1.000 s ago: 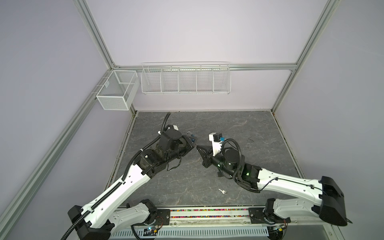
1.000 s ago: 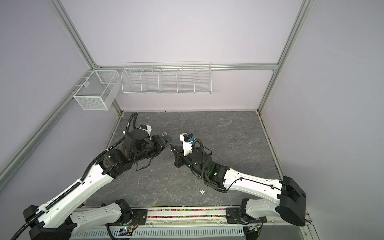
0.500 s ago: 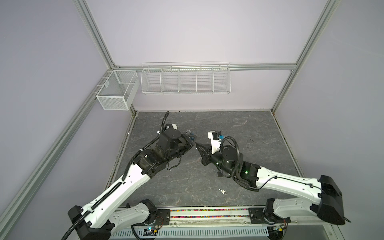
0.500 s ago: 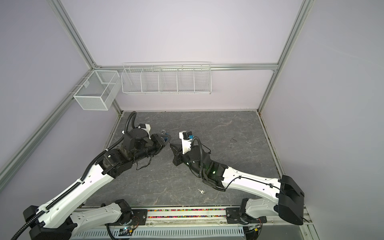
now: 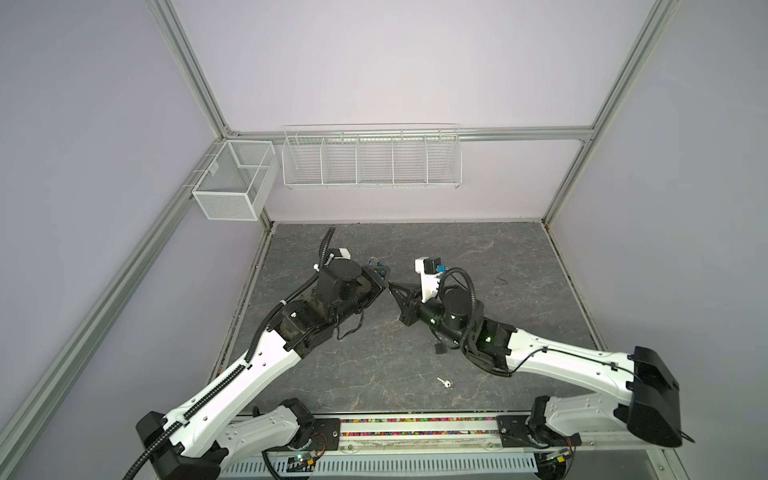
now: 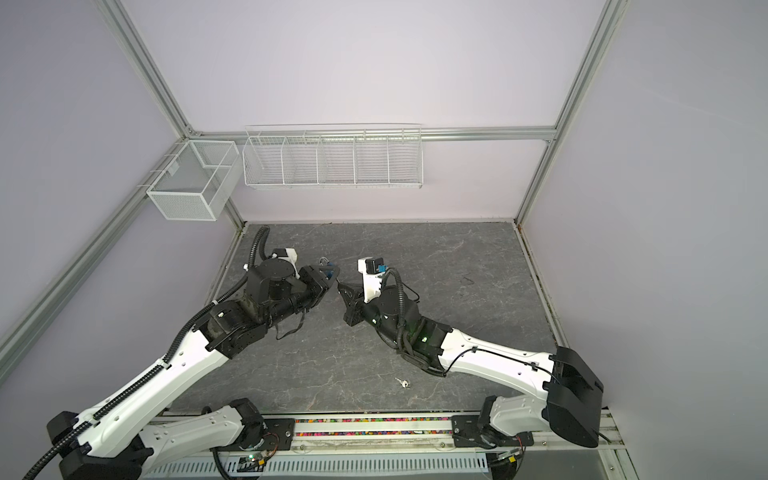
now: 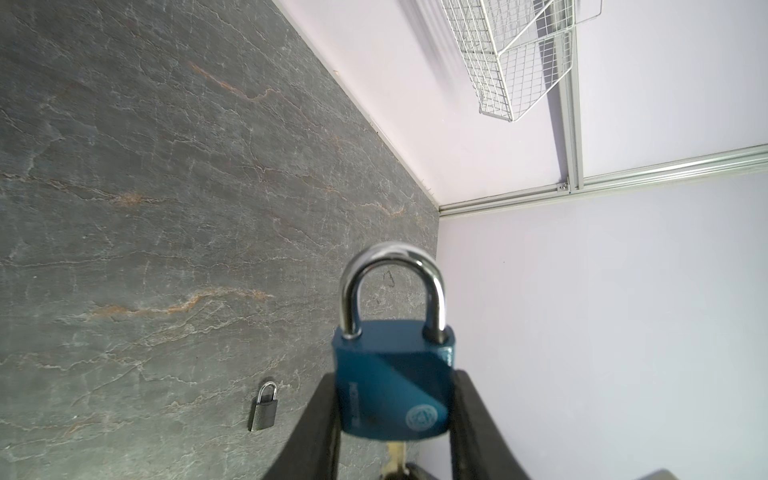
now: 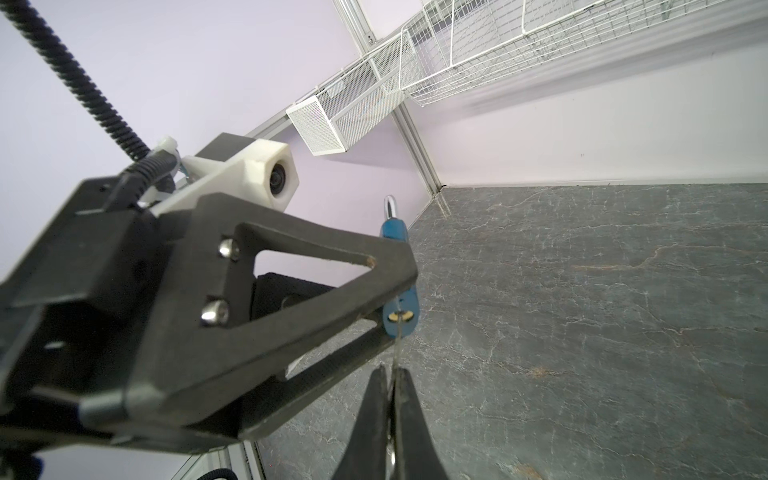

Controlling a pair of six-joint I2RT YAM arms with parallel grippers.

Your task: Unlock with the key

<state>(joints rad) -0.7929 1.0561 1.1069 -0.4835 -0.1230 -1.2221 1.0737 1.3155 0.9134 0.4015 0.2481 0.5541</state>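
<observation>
Key (image 8: 396,345) pinched edge-on in closed right gripper (image 8: 392,374), blade straight ahead into keyhole on underside of blue padlock (image 7: 392,386). Padlock clamped by body in left gripper (image 7: 392,399), off tabletop (image 5: 519,257), shackle away from key. Turn to come, likely about blade axis. Spare key (image 5: 444,383), small grey padlock (image 7: 264,407) lying loose. Wire rack (image 5: 372,166), mesh bin (image 5: 232,187): nothing visible inside.

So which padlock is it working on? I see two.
Look above the grey stone table. The left gripper clamps a blue padlock there. Unlike the grey padlock lying on the table, it is blue and held aloft.
</observation>
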